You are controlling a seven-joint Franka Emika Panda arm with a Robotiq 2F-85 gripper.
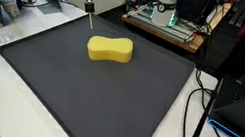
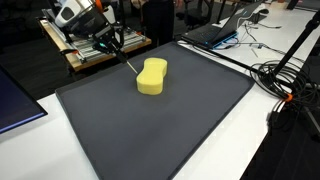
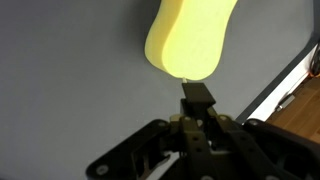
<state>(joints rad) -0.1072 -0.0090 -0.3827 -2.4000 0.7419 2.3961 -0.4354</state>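
**Inspector:** Firstly, how are the jaws standing on the gripper (image 3: pixel 197 112)?
**Operator:** They are pressing together and pinching a slim light tan rod (image 3: pixel 197 95), which is projecting past the fingertips in the wrist view.
**Inspector:** Where is the rod's tip pointing?
**Operator:** It is slanting downward and sitting just beside one end of the yellow sponge (image 3: pixel 190 35). Whether it is touching cannot be told.
**Inspector:** Where is the sponge lying?
**Operator:** It is lying flat on the dark mat (image 1: pixel 76 101). In both exterior views it is lying nearer the mat's edge on the arm's side than the opposite edge, and apart from every corner.
**Inspector:** What is lying beyond the mat?
**Operator:** A wooden rack (image 1: pixel 150 28) is standing past that edge, and cables (image 2: pixel 285 85) are trailing over the white table (image 1: pixel 5 99).
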